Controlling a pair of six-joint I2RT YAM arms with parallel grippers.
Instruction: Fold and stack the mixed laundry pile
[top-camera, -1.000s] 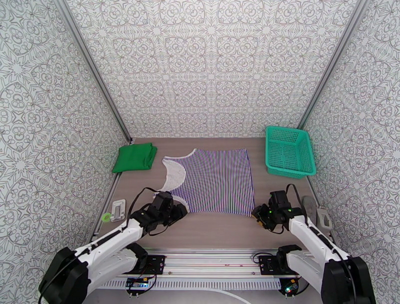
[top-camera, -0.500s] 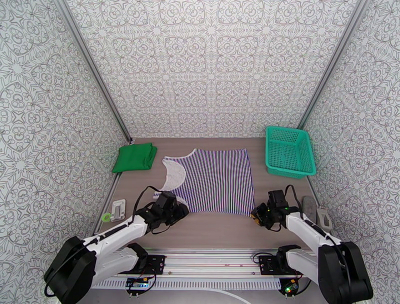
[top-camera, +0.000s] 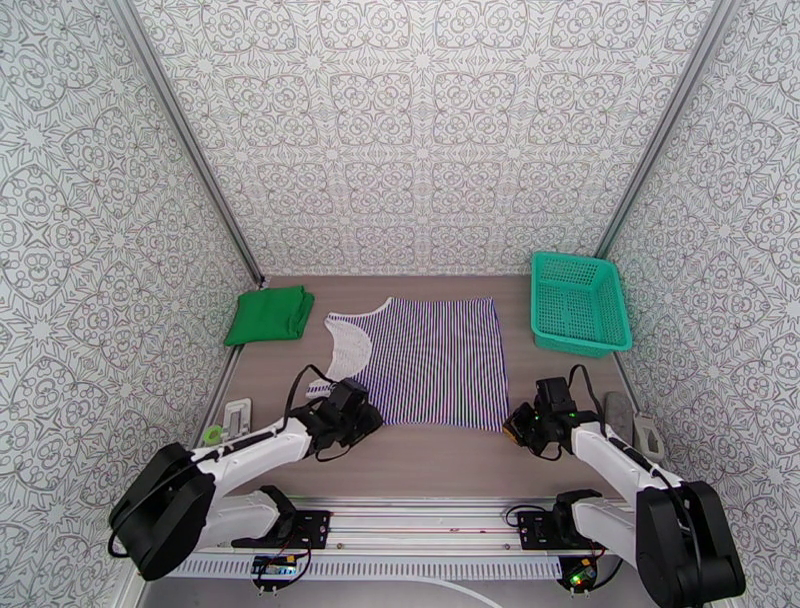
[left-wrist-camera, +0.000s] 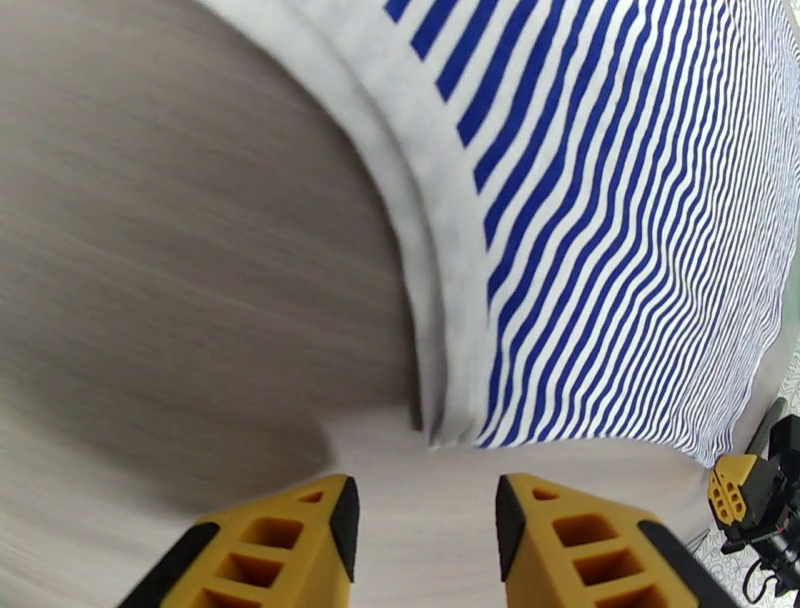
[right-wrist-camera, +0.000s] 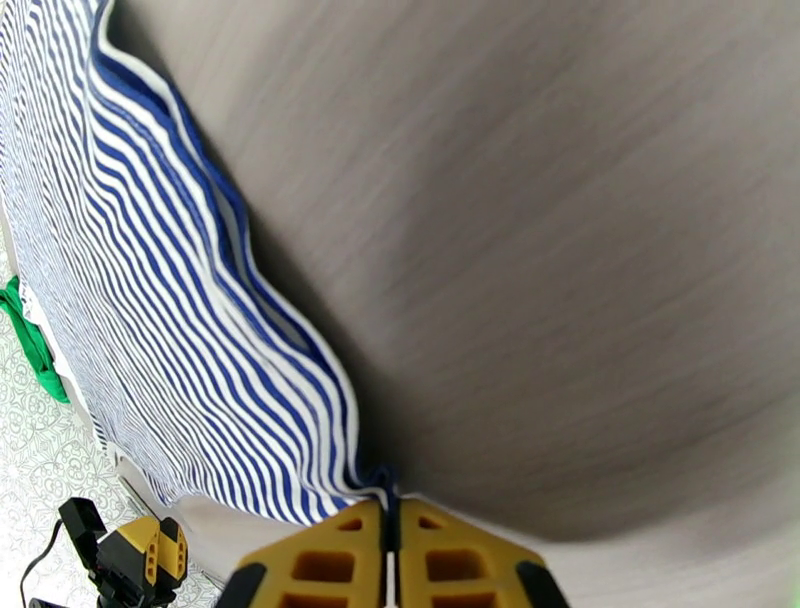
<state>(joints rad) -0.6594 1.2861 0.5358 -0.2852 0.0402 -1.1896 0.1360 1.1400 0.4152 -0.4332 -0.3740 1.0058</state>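
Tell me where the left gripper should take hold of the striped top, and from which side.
Take the near left corner of the striped top, where the white trim meets the hem. It lies flat on the table, right ahead of the open fingers of the left gripper, so come in low from the near edge. The right gripper pinches the other near corner.
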